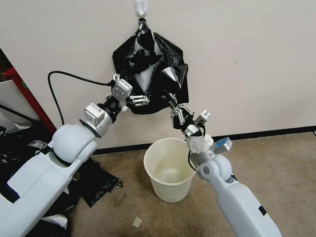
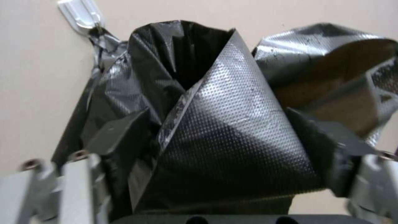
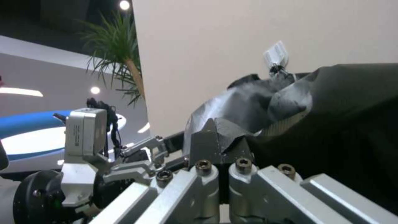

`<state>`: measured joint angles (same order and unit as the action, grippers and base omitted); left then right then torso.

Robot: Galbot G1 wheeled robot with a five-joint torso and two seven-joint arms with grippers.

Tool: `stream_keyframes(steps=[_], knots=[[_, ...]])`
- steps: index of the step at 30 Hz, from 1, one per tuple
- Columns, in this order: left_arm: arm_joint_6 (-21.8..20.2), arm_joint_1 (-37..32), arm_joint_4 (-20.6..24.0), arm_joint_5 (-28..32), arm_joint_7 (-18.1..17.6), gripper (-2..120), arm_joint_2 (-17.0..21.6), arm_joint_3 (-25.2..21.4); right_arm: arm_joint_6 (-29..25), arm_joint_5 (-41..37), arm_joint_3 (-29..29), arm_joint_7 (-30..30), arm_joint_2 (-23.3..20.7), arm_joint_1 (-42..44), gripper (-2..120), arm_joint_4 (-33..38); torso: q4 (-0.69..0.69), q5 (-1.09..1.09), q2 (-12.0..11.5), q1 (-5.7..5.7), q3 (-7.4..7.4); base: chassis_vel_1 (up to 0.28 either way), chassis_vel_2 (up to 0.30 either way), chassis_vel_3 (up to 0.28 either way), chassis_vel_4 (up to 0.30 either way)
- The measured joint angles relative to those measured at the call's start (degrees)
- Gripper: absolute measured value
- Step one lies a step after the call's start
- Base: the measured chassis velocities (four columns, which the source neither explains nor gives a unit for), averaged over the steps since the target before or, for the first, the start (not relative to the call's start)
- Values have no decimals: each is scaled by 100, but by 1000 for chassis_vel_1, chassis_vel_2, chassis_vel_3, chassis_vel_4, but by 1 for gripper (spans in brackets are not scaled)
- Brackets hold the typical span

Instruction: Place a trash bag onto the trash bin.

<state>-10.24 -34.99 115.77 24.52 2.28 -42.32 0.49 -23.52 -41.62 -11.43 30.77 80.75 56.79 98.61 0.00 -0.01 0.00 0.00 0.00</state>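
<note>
The glossy black trash bag [image 1: 148, 66] bulges, wrinkled with silvery highlights, from the front of a flat black pack on the wall. My left gripper [image 1: 141, 99] is at its lower left, open, with a fold of the bag [image 2: 224, 124] lying between the spread fingers [image 2: 112, 133]. My right gripper [image 1: 173, 106] points up under the bag's lower right corner, shut on a thin strip of the black plastic [image 3: 219, 137]. The cream-white trash bin [image 1: 171, 191] stands upright on the carpet below both grippers, with nothing inside.
The pentagon-shaped pack [image 1: 121, 59] hangs from a white hook [image 1: 141, 5] on the beige wall. A heap of black plastic scraps [image 1: 21, 156] covers the floor at left, beside a red post [image 1: 30, 96] and a white tub [image 1: 1, 95]. A paper scrap [image 1: 137, 221] lies on the carpet.
</note>
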Motion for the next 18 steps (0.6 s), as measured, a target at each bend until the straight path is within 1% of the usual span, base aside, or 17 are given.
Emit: stream_keyframes(steps=[1, 2, 3, 4, 5, 8, 9, 12, 13, 14, 16, 17, 18], knots=[[-22, -30, 8, -1, 16, 77, -2, -19, 0, 21, 1, -4, 0, -1, 0, 10, 0, 0, 0, 0, 0, 0, 0, 0, 0], [-22, -30, 8, -1, 16, 77, -2, -19, 0, 21, 1, -4, 0, -1, 0, 10, 0, 0, 0, 0, 0, 0, 0, 0, 0], [-32, -63, 11, -4, 21, 71, -5, -42, -2, 42, 9, -11, 2, -3, 0, 18, 0, 0, 0, 0, 0, 0, 0, 0, 0], [-34, -75, 14, -4, 21, 67, -8, -48, -4, 48, 15, -16, 4, -3, 0, 20, 0, 0, 0, 0, 0, 0, 0, 0, 0], [-34, -75, 14, -4, 21, 67, -8, -48, -4, 48, 15, -16, 4, -3, 0, 20, 0, 0, 0, 0, 0, 0, 0, 0, 0], [-38, -160, 20, -5, -10, 51, -69, -112, -12, 90, 34, -35, 9, 1, 0, 43, 1, 0, 0, 0, 0, 0, 0, 0, 0], [-38, -160, 20, -5, -10, 51, -69, -112, -12, 90, 34, -35, 9, 1, 0, 43, 1, 0, 0, 0, 0, 0, 0, 0, 0], [-21, -217, 10, -6, -64, 38, -119, -154, -24, 118, 36, -56, -4, 37, 0, 59, 0, 1, 0, 0, 0, 0, 0, 0, 0], [-21, -217, 10, -6, -64, 38, -119, -154, -24, 118, 36, -56, -4, 37, 0, 59, 0, 1, 0, 0, 0, 0, 0, 0, 0], [-1, -250, -1, -6, -88, 31, -145, -184, -47, 166, 44, -130, -13, 82, 0, 69, 0, 1, 0, 0, -1, 0, 0, 0, 0], [55, -296, -22, -6, -104, 23, -180, -225, -77, 252, 69, -272, -23, 154, 0, 87, 0, 1, 0, 0, 0, 0, 0, 0, 0], [130, -337, -41, -7, -113, 19, -209, -254, -104, 347, 104, -438, -36, 214, 0, 119, 0, 1, 0, 0, 0, 0, 0, 0, 0], [130, -337, -41, -7, -113, 19, -209, -254, -104, 347, 104, -438, -36, 214, 0, 119, 0, 1, 0, 0, 0, 0, 0, 0, 0]])
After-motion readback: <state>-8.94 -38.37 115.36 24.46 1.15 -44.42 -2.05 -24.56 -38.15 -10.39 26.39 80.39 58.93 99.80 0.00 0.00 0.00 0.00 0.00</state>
